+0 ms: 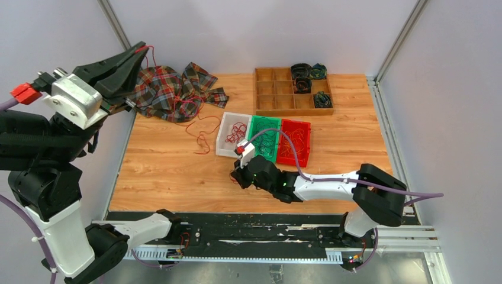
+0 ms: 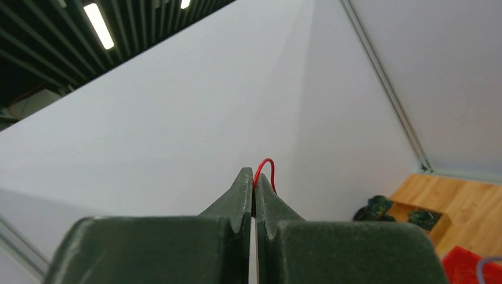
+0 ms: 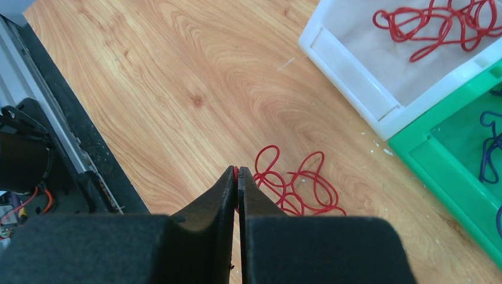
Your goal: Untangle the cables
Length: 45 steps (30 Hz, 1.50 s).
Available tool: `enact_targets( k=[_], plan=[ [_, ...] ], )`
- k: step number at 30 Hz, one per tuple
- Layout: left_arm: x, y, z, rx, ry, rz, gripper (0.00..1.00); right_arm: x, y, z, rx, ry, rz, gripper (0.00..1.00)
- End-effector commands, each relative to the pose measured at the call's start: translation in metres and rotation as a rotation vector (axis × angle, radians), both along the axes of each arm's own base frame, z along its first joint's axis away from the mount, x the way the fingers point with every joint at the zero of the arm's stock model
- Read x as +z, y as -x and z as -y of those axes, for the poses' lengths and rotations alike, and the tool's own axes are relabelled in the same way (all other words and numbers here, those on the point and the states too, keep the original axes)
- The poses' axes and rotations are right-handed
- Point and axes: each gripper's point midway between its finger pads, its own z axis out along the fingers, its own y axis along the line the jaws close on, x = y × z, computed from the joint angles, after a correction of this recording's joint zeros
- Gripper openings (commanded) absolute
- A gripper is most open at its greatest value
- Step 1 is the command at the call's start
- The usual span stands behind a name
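Observation:
My left gripper [image 1: 141, 49] is raised high at the far left, shut on a thin red cable [image 2: 267, 165] that loops out of its tips [image 2: 254, 176]. That cable [image 1: 201, 133] hangs down over a plaid cloth and curls on the table. My right gripper [image 1: 238, 176] is held a little above the wood in front of the white bin, shut [image 3: 237, 171] on a strand of a small red cable tangle [image 3: 299, 189] lying just right of its tips. The tangle is partly hidden under the gripper in the top view.
A white bin [image 1: 224, 142] holds red cables [image 3: 441, 23], a green bin [image 1: 256, 125] holds dark blue ones [image 3: 488, 148], and a red bin [image 1: 308, 145] stands beside them. A wooden divided tray [image 1: 278, 103] stands behind. The plaid cloth [image 1: 169, 89] lies at the back left.

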Motion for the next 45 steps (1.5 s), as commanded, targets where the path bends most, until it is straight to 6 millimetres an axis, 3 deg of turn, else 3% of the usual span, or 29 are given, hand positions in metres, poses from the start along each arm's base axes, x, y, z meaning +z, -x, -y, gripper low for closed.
enact_targets(
  k=[1, 5, 8, 14, 18, 25, 33, 40, 45],
  plan=[
    [0.039, 0.007, -0.019, 0.054, 0.142, 0.115, 0.0, -0.01, -0.005, 0.006, -0.043, -0.015, -0.023, 0.05],
    [0.013, -0.015, -0.003, 0.03, 0.111, 0.038, 0.0, 0.005, -0.005, 0.016, -0.065, -0.05, -0.014, 0.05],
    [-0.013, -0.035, 0.011, 0.016, 0.085, -0.001, 0.0, 0.027, -0.007, 0.031, -0.096, -0.08, 0.008, 0.05],
    [-0.081, -0.093, 0.04, 0.028, 0.021, -0.123, 0.0, 0.058, -0.014, 0.072, -0.19, -0.116, 0.023, 0.04],
    [-0.113, -0.129, 0.055, 0.051, -0.015, -0.175, 0.0, 0.074, -0.015, 0.097, -0.236, -0.145, 0.048, 0.03],
    [-0.146, -0.18, 0.077, 0.078, -0.069, -0.219, 0.0, 0.078, -0.01, 0.129, -0.293, -0.152, 0.059, 0.02],
    [-0.18, -0.218, 0.097, 0.077, -0.091, -0.307, 0.01, 0.073, -0.01, 0.152, -0.355, -0.16, 0.063, 0.01],
    [-0.242, -0.235, 0.088, 0.172, -0.165, -0.377, 0.0, 0.069, -0.012, 0.16, -0.378, -0.154, 0.062, 0.01],
    [-0.269, -0.243, 0.076, 0.257, -0.202, -0.383, 0.0, 0.062, -0.012, 0.163, -0.387, -0.153, 0.044, 0.01]
  ],
)
